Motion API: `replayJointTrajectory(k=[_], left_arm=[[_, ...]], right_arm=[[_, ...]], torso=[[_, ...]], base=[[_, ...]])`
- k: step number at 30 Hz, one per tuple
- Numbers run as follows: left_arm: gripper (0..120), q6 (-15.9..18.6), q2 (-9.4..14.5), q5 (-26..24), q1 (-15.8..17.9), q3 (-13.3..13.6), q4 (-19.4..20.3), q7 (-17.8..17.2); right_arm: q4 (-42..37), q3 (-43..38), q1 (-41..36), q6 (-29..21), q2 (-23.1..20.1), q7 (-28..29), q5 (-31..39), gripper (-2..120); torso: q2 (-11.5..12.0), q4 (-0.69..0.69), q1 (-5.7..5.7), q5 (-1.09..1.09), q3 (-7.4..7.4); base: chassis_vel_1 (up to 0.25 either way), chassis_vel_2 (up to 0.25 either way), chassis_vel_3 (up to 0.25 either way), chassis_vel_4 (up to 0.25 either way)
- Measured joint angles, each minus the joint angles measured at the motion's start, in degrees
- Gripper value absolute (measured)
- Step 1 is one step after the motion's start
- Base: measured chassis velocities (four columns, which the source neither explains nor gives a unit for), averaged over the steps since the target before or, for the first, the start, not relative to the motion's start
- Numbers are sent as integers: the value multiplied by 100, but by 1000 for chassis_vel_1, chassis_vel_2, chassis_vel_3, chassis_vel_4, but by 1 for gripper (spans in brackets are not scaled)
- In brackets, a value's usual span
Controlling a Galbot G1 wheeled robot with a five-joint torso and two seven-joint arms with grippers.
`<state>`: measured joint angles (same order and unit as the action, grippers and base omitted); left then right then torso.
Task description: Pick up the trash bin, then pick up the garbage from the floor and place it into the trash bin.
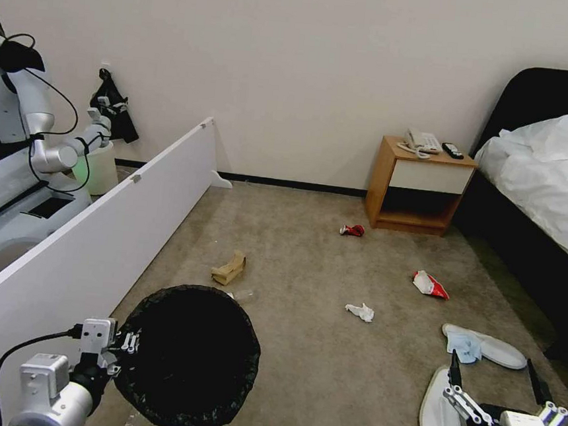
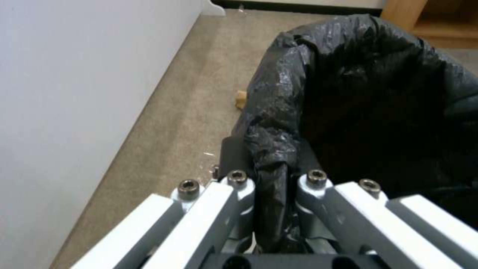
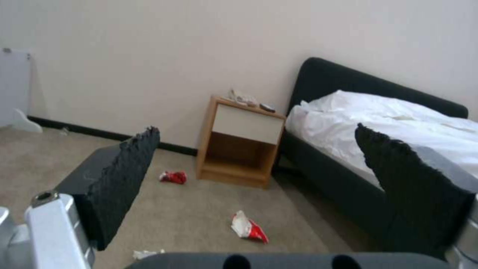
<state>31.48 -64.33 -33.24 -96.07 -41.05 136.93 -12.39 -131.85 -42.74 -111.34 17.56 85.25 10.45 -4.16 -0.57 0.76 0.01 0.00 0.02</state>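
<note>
The trash bin (image 1: 188, 357), lined with a black bag, hangs at the robot's lower left, its rim pinched between the closed jaws of the left tool (image 2: 271, 179), bag plastic bunched between the fingers (image 2: 234, 194). The bin looks to be held up beside the white partition board (image 1: 95, 249), so the first step appears done and the litter round is at hand. On the carpeted floor (image 1: 323, 375) the garbage lies scattered and well apart: a brown paper bag (image 1: 229, 268) nearest the bin, a crumpled tissue (image 1: 360, 311), a red-white snack packet (image 1: 429, 284), a crushed red can (image 1: 352, 230) by the wooden nightstand (image 1: 419, 185), and two white slippers (image 1: 442, 412) with a blue cloth (image 1: 465, 345) beside the bed (image 1: 551, 190). The right tool (image 1: 498, 384) hovers above the slippers, jaws spread wide and empty. The next move likely calls for lowering it over one item, closing, then carrying across to the bin's open mouth.
</note>
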Motion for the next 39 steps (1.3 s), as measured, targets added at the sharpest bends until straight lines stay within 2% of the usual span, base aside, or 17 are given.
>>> replayJointTrajectory(k=[11,33,39], left_arm=[[4,-45,-18,19,-32,7,-62,28],[4,-119,-26,74,-47,14,-74,40],[4,-144,-18,82,-60,21,-65,-113]], right_arm=[[61,-17,-67,-193,-18,173,-90,100],[23,-15,-101,-266,-20,78,-20,100],[23,-12,-106,-266,-19,70,-18,100]], torso=[[0,0,0,0,0],[0,0,0,0,0],[0,0,0,0,0]], base=[[0,0,0,0],[0,0,0,0],[0,0,0,0]])
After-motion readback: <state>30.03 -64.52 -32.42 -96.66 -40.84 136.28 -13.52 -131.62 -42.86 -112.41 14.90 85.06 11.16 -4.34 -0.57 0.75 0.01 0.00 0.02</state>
